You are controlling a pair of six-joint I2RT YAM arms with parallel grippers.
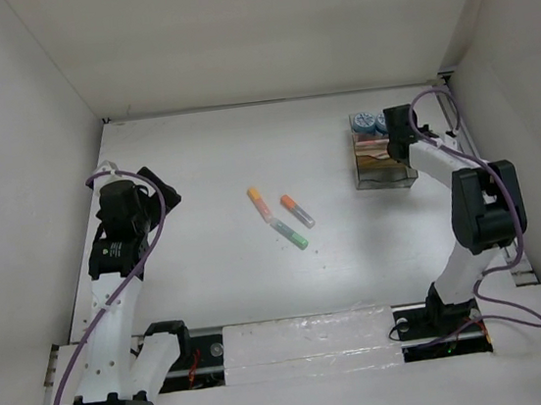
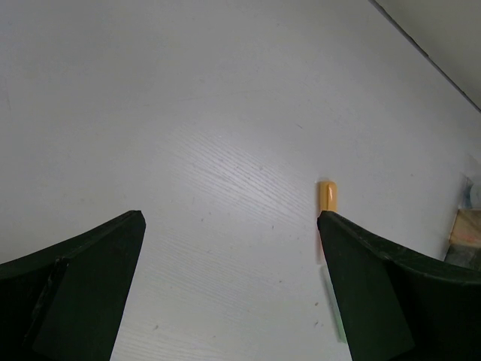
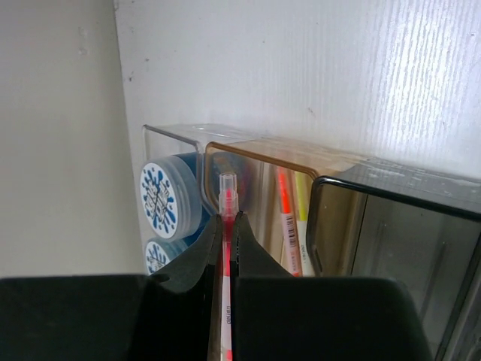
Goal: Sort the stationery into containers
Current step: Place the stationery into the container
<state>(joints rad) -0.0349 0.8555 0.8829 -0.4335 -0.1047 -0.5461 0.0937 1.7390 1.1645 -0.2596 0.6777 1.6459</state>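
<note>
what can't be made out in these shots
- Right wrist: part of the body of the pink pen below its clear cap, hidden behind the fingers of the right gripper.
- Left wrist: the lower end of the orange pen, behind a finger of the left gripper.
- Top view: what lies in the organizer, too small and partly under the right gripper.

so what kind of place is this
Probably a robot test booth: plain white walls box in a white table, two arms bolted at its near edge, an organizer and a few pens laid out.
</note>
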